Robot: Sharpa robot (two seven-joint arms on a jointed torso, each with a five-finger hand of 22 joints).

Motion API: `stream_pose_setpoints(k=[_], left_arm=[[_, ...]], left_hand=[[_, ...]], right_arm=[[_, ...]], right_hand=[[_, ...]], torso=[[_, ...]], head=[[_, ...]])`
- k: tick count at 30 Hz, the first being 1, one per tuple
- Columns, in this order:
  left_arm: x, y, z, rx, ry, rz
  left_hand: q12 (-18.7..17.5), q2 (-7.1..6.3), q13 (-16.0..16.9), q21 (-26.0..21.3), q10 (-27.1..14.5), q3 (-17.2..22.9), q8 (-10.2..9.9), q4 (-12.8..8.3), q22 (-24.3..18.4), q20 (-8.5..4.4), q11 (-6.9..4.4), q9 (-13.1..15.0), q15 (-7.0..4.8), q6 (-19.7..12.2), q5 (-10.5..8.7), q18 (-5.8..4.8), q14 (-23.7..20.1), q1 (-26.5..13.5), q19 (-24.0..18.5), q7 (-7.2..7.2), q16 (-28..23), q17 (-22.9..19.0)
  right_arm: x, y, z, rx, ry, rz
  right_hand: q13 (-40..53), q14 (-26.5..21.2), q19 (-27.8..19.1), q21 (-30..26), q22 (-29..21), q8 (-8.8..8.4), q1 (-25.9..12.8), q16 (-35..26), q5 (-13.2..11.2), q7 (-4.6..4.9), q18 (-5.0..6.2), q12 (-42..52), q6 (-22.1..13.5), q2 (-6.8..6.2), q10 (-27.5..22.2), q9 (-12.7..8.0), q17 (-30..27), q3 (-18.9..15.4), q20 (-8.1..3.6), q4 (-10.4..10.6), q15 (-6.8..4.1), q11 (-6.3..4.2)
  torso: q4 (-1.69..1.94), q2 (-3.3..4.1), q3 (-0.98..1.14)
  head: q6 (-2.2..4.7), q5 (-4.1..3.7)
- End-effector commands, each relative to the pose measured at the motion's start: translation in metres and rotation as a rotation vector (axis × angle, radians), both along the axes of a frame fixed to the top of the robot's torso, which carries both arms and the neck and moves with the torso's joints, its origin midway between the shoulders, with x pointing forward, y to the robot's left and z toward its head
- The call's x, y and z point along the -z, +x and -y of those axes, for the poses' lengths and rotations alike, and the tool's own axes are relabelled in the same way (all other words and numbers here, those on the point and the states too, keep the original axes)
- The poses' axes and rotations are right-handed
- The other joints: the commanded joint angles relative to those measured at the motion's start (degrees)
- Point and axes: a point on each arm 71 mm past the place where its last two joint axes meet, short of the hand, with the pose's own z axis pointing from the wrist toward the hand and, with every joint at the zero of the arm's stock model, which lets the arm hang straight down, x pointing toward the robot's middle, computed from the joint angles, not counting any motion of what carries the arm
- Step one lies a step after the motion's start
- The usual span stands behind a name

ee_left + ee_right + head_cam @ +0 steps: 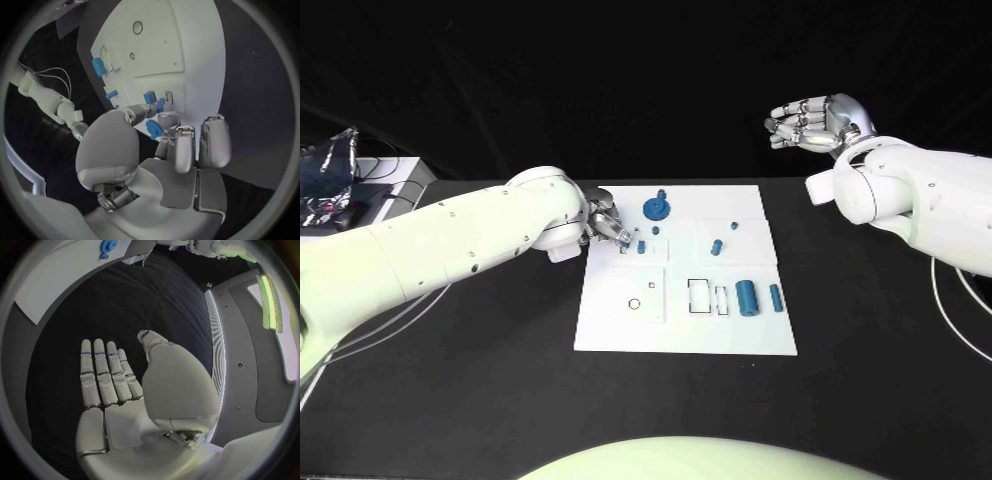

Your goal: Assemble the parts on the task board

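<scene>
The white task board (687, 335) lies flat in the middle of the black bench (473, 400), and seven blue parts can be counted on it in the head view. At the far edge stands a round gear-like part (658, 209) with a short stem. Three small pegs sit in the middle band: one (655, 232) just below the gear, one (640, 246) beside the left hand's fingertips, and one (717, 246) further toward the right; a fourth small peg (734, 226) stands near the board's far right quarter. On the near right side a thick cylinder (747, 297) lies next to a slimmer pin (776, 296), the two close but apart. That makes seven blue pieces if the gear is included. The left hand (606, 224) reaches over the board's far left corner with its fingers curled downward; in the left wrist view its fingertips (164, 120) close around a small blue piece (160, 105) above the board surface. The right hand (813, 122) is raised well away from the board, beyond the bench's far right side, holding nothing; the right wrist view shows its fingers (103, 372) straight and side by side, palm flat.
</scene>
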Motion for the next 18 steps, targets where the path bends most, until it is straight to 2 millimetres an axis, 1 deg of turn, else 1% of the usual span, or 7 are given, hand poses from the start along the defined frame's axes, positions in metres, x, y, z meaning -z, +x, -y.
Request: stream_pose_setpoints(k=[1,9,18], left_arm=[[0.0015,-0.0021,0.0014,0.024,0.022,-0.007],[0.0042,-0.0037,-0.0004,0.028,0.033,-0.011],[0.0060,-0.0048,-0.0022,0.030,0.038,-0.016]], left_hand=[[0.1,0.72,0.0,0.1,0.4,8.4,0.4,-8.9,0.1,-0.29,-0.15,0.0,-0.38,2.0,0.43,-0.98,6.1,0.2,0.3,-1.53,0.2,15.1],[0.1,0.73,0.0,0.1,0.5,8.4,0.4,-8.9,0.1,-0.31,-0.16,0.0,-0.40,2.0,0.52,-0.98,6.1,0.2,0.3,-1.54,0.2,15.1],[0.1,0.73,0.0,0.1,0.5,8.4,0.4,-8.9,0.1,-0.31,-0.16,0.0,-0.40,2.0,0.52,-0.98,6.1,0.2,0.3,-1.54,0.2,15.1]], right_arm=[[-0.0005,-0.0003,-0.0011,-0.017,-0.005,0.008],[-0.0004,-0.0003,-0.0005,-0.016,-0.005,0.008],[-0.0003,-0.0003,-0.0004,-0.016,-0.006,0.008]], right_hand=[[-0.1,-0.3,-0.3,0.0,-0.1,-0.32,0.2,-0.4,0.2,3.12,0.76,-0.3,0.4,0.15,0.2,-0.1,-0.1,-0.2,0.07,-0.2,0.13,0.29],[-0.1,-0.3,-0.3,0.0,-0.1,-0.32,0.2,-0.4,0.2,3.12,0.76,-0.3,0.4,0.15,0.2,-0.1,-0.1,-0.2,0.07,-0.2,0.13,0.29],[-0.1,-0.3,-0.3,0.0,-0.1,-0.32,0.2,-0.4,0.2,3.12,0.76,-0.3,0.4,0.15,0.2,-0.1,-0.1,-0.2,0.07,-0.2,0.13,0.29]], torso=[[-0.02,-0.03,-0.01],[0.05,-0.02,-0.02],[-0.01,-0.02,-0.01]], head=[[-0.09,0.15],[-0.14,0.17],[-0.18,0.29]])
